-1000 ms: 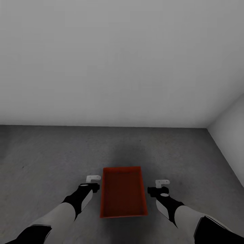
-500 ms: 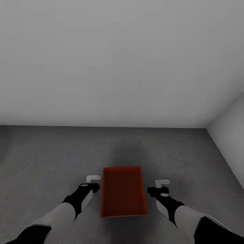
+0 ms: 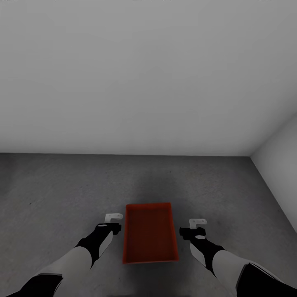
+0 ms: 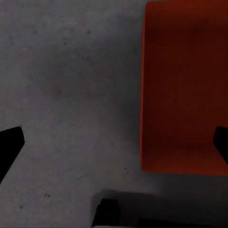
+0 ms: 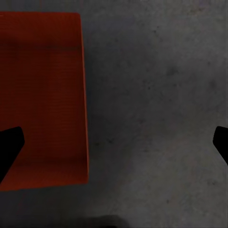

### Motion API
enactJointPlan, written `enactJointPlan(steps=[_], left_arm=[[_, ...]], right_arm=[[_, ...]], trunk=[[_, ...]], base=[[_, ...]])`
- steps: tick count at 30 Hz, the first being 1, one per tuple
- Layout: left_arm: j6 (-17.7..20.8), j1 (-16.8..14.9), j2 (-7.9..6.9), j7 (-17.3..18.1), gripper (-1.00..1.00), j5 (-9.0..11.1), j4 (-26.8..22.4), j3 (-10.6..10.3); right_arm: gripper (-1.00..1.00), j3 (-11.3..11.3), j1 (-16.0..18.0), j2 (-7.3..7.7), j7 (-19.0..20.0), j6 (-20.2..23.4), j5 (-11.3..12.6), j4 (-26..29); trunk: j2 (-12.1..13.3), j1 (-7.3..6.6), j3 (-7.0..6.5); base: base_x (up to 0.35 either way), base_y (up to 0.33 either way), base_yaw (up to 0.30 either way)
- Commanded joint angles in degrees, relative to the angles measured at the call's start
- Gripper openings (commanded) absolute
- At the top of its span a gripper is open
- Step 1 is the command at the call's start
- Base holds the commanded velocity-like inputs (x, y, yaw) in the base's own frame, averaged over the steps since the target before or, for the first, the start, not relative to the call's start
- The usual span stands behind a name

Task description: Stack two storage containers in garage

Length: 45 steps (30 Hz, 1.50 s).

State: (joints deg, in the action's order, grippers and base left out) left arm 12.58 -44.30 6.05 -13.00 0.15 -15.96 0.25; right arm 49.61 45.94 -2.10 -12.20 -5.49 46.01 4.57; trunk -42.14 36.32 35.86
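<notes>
I have the garage in the head view: a plain grey-white wall (image 3: 148, 82) straight ahead meets the concrete floor (image 3: 62, 189) along a level line, and a second wall (image 3: 280, 152) closes the room on my right, forming a corner. To my left the floor runs on to the edge of the picture. Bare floor lies between the wall ahead and the bin.

One orange-red bin (image 3: 150, 233) sits flat on the floor between my two arms, its long axis pointing away from me toward the wall. It is open-topped and I see nothing inside.

The left gripper (image 3: 113, 218) hangs just beside the bin's left long wall, apart from it. In the left wrist view its dark fingertips (image 4: 9, 145) stand wide apart at the picture's opposite edges, one over bare floor, the other over the bin (image 4: 185, 90). Nothing is held.

The right gripper (image 3: 197, 223) hangs beside the bin's right long wall, with a strip of floor between. In the right wrist view its fingertips (image 5: 9, 145) are likewise spread wide, one over the bin (image 5: 42, 95), one over floor (image 5: 156, 95), holding nothing.
</notes>
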Motion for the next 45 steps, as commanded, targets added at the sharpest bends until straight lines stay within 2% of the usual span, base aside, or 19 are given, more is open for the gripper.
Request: enactJointPlan(steps=[1,45], left_arm=[[0.34,0.00,0.02,-0.18,1.00,0.02,-0.12,0.02],[0.34,0.00,0.02,-0.18,1.00,0.02,-0.12,0.02]], right_arm=[[1.00,0.49,0.03,-0.01,-0.19,-0.17,0.57,0.00],[1.00,0.49,0.03,-0.01,-0.21,-0.13,0.57,0.00]], trunk=[[0.37,-0.21,-0.14],[0.77,-0.43,-0.32]], base=[[0.000,0.000,0.000],[0.000,0.000,0.000]])
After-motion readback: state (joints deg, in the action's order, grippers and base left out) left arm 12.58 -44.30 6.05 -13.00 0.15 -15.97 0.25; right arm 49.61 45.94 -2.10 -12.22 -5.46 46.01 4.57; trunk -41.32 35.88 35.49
